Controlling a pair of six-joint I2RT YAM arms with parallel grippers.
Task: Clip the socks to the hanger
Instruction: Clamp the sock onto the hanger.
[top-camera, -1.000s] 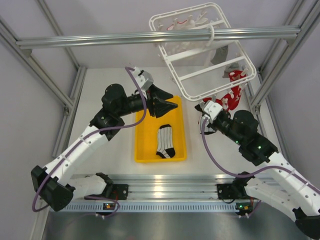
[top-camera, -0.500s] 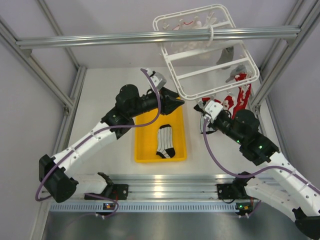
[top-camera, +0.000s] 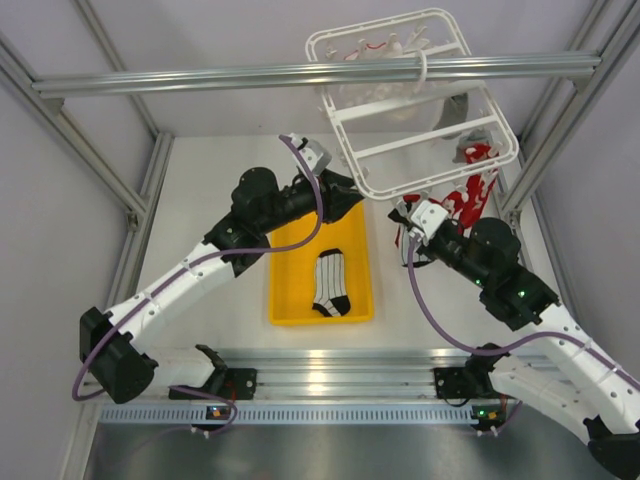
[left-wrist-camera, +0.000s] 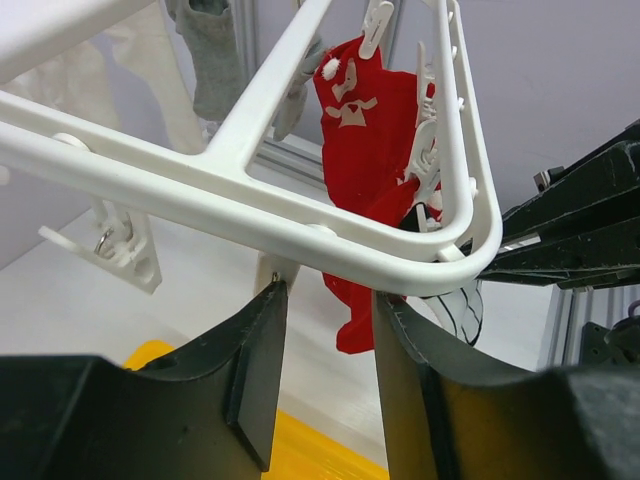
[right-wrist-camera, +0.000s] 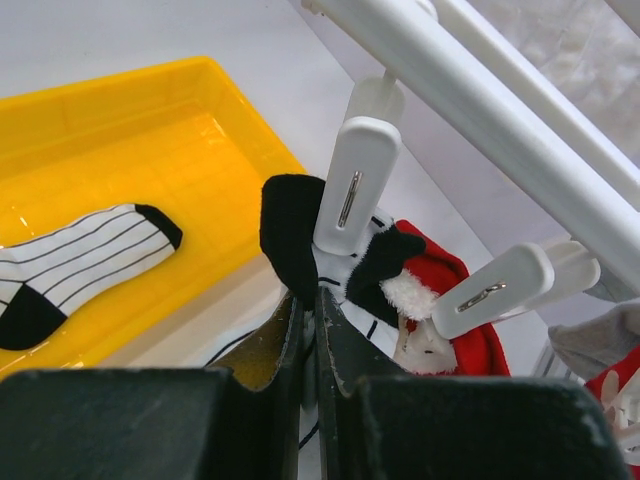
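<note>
The white hanger (top-camera: 415, 95) hangs tilted from the grey beam. My left gripper (top-camera: 347, 196) is open at its near left corner. In the left wrist view the frame bar (left-wrist-camera: 250, 195) crosses just above my open gripper (left-wrist-camera: 325, 300), with a red sock (left-wrist-camera: 365, 140) clipped behind it. My right gripper (top-camera: 404, 214) is shut on a white striped sock with black toe (right-wrist-camera: 295, 235), held up against a white clip (right-wrist-camera: 355, 185). Whether that clip grips it I cannot tell. A red sock (right-wrist-camera: 445, 330) hangs beside it. Another striped sock (top-camera: 332, 285) lies in the tray.
The yellow tray (top-camera: 288, 300) sits mid-table between the arms. The grey aluminium beam (top-camera: 200, 78) crosses overhead in front of the hanger. Frame posts stand at both sides. More red socks (top-camera: 470, 195) dangle at the hanger's right edge, close to my right arm.
My left arm has moved a little right at the hanger's near left corner. The hanger has swung slightly. My right gripper has stayed still with the striped sock.
</note>
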